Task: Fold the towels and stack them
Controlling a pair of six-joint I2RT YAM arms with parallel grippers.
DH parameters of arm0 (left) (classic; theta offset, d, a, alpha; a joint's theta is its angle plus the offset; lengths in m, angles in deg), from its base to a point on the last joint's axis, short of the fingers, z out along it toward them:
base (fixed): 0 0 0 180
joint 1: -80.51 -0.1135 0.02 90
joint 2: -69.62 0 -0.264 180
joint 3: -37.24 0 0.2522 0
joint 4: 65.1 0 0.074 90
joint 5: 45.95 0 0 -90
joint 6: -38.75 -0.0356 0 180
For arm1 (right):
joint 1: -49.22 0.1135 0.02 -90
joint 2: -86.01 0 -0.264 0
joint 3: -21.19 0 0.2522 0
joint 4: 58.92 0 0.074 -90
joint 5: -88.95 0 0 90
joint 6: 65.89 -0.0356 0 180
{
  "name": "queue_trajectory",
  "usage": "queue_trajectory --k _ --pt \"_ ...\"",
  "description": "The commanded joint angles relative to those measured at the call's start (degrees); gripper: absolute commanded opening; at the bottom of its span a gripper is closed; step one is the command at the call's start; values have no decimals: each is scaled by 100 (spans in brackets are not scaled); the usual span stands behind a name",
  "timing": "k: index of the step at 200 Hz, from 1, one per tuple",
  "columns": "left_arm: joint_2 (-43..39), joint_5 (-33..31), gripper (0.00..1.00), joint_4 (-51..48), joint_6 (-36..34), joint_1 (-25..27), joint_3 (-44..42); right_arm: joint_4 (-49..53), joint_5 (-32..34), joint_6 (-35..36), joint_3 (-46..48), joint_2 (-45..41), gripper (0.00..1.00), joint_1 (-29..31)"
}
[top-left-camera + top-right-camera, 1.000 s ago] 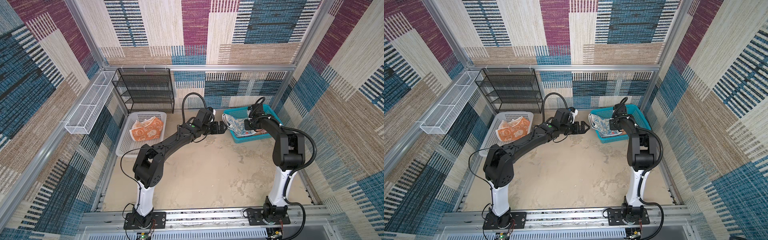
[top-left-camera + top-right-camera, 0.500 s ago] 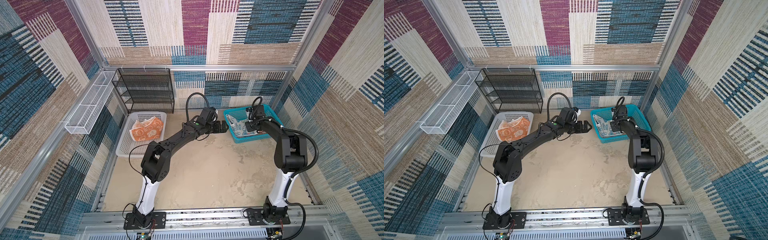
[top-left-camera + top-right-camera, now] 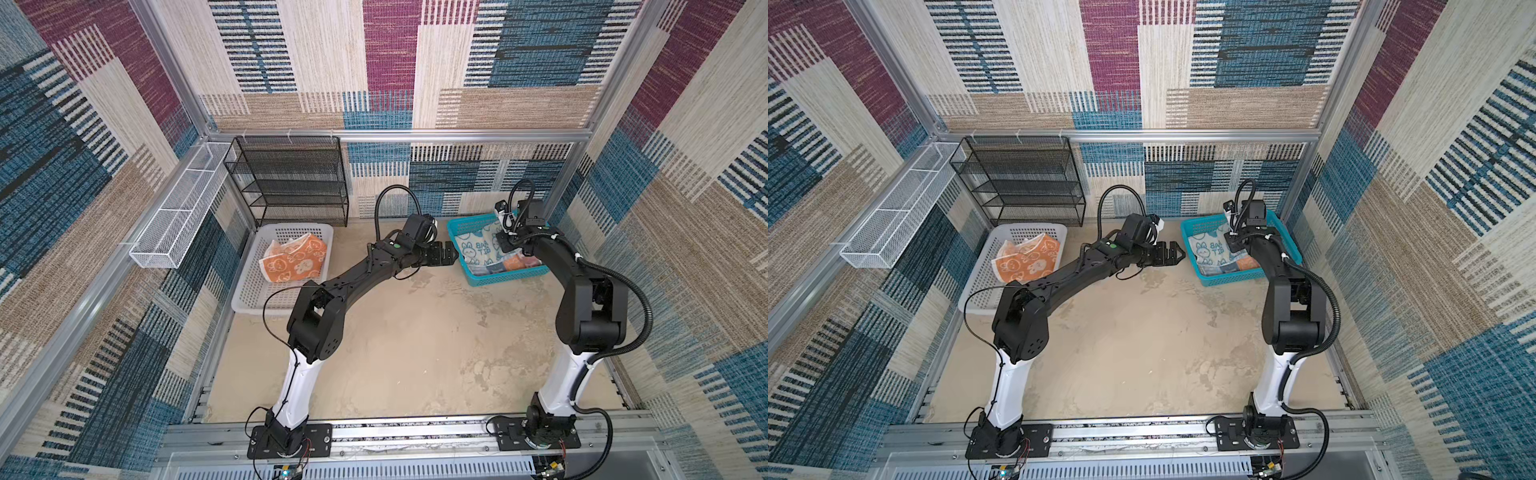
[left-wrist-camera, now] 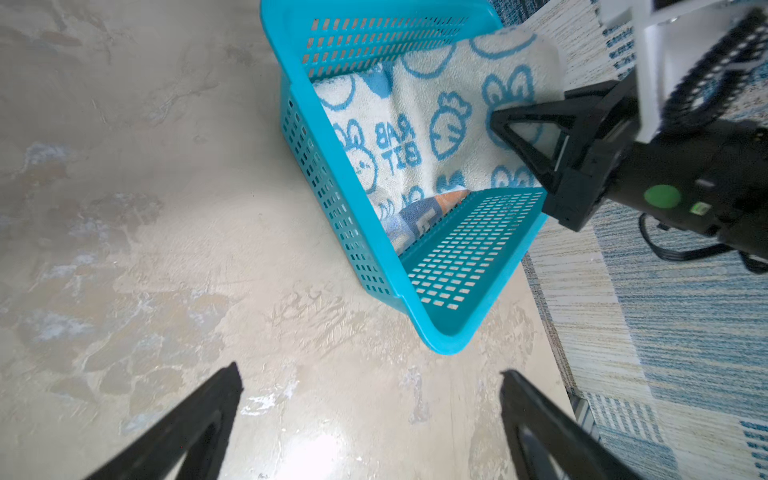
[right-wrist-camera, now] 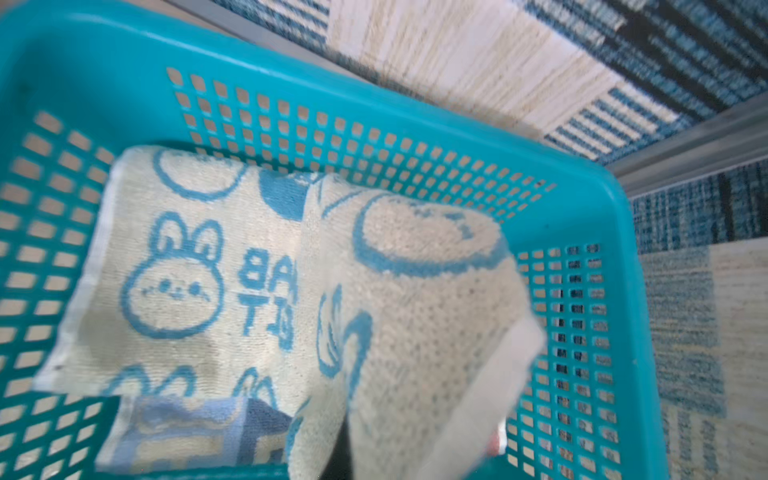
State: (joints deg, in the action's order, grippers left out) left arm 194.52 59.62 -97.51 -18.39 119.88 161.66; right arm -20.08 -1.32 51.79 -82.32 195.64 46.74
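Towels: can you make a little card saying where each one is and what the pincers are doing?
Orange towel: in white basket
Rabbit towel: in teal basket, one part lifted
Block towel: under rabbit towel, same basket
Left pincer: open, empty, beside teal basket
Right pincer: shut on rabbit towel

Rabbit towel's held part higher

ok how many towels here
3: an orange towel in the white basket; a rabbit towel in the teal basket, gripped by the right hand; a blue-orange towel under it. Others may be hidden.
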Motion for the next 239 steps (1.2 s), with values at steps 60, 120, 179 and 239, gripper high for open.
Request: queue_trajectory --k 60,120,179,239 --pt "1623 454 100 -62 94 210 2042 -223 46 -47 72 277 0 -16" --pt "2288 360 88 -302 139 255 2653 -187 167 -299 28 425 0 -86" --pt "2434 236 52 -781 -197 221 2931 -170 66 -494 123 384 0 -78" --pt "2192 167 31 -1199 -443 105 2896 177 -493 -726 -34 323 0 -79"
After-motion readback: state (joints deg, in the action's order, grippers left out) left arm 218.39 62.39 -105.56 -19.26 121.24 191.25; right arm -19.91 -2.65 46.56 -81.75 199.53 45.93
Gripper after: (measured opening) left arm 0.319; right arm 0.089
